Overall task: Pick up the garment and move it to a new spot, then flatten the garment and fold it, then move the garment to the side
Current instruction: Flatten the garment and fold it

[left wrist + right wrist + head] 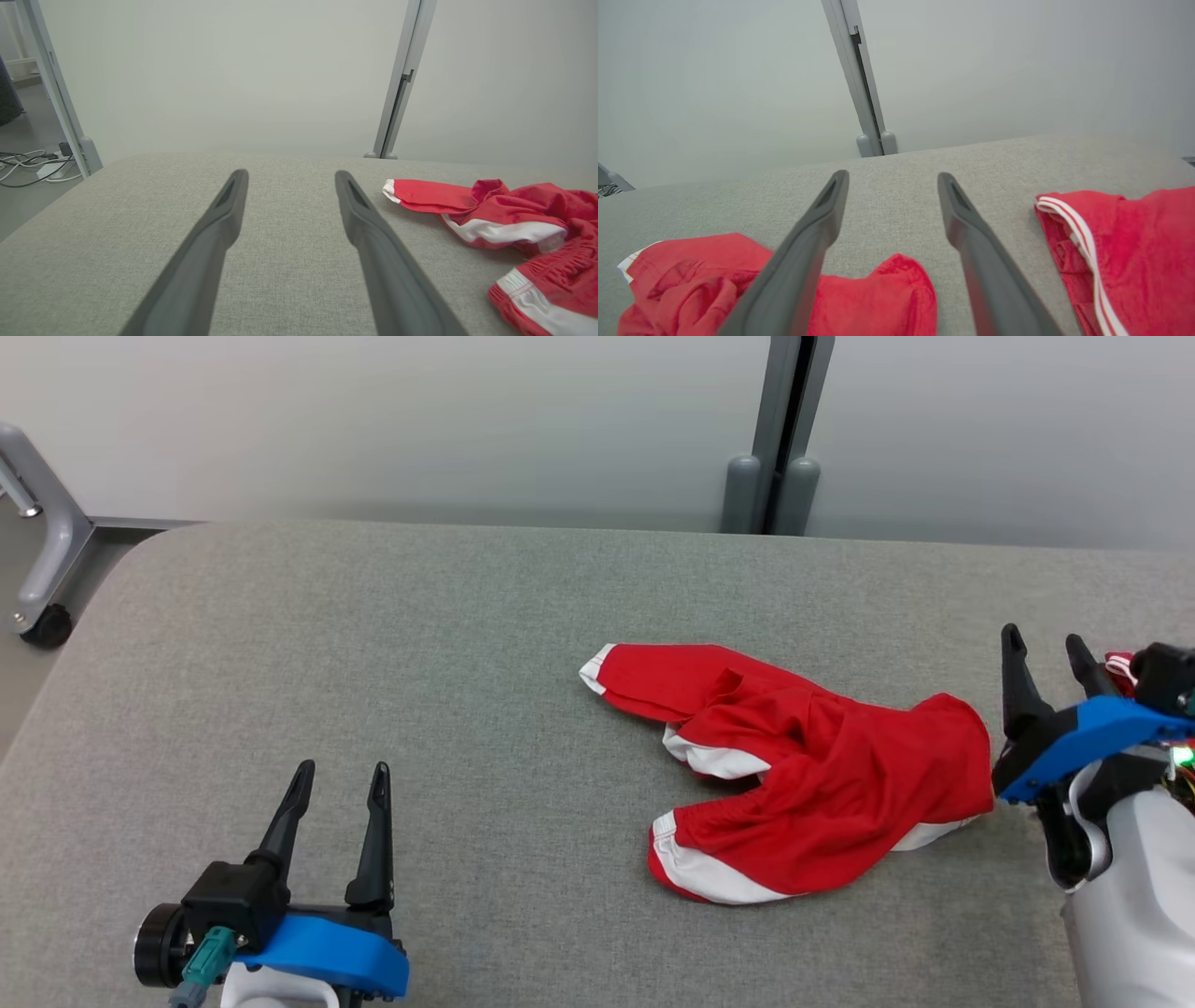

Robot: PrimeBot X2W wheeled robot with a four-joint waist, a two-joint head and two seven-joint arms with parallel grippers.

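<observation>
Left gripper (342,770): fingers spread wide, holding nothing, toward the near left corner of the table (373,635). Right gripper (1042,639): likewise spread and empty, toward the right edge, just beside the crumpled red-and-white garment (822,775) lying right of centre; second red cloth (1134,252) beyond it

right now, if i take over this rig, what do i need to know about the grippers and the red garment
Left gripper: open, empty, at the near left of the table.
Right gripper: open, empty, just beside the right edge of the garment.
The garment, red with white trim, lies crumpled on the table, right of centre.
A second red piece with white stripes lies on the right gripper's other side.
Done: cannot tell whether the first move was made; no flattening or fold shows.
Left: flatten, fold, move aside.
</observation>
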